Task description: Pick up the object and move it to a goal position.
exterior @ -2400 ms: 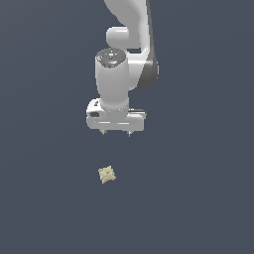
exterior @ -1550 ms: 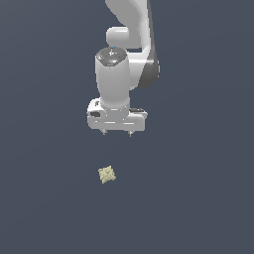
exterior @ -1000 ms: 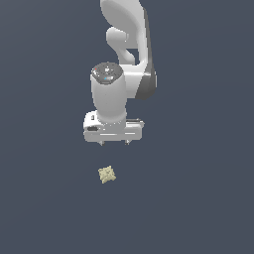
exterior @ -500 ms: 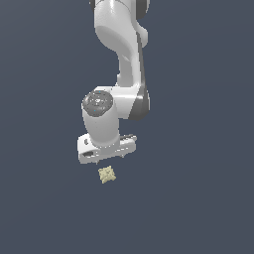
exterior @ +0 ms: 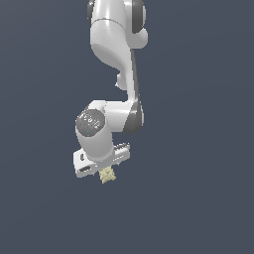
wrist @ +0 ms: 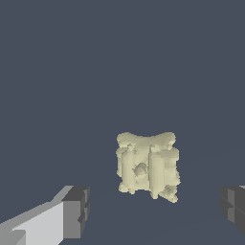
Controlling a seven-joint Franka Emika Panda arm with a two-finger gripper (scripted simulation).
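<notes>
1 thing lay on the bare dark grey surface (exterior: 198, 149) around my arm: the object (exterior: 106, 174), a pale yellowish-tan bumpy lump. I saw nothing else near it and nothing between it and the tool.

From the exterior view, the gripper (exterior: 101, 171) sat low, right over the object, whose top edge the white hand hid; most of it showed at about 6 o'clock of the wrist. In the wrist view the object (wrist: 147, 166) appeared between the 2 dark fingertips (wrist: 76, 212), touching neither, so the jaws stood wide apart with clear gaps on both sides.

Compared with 0.5 s earlier, the arm had stretched further down and the gripper had dropped closer to the lump. The object itself had not moved.
</notes>
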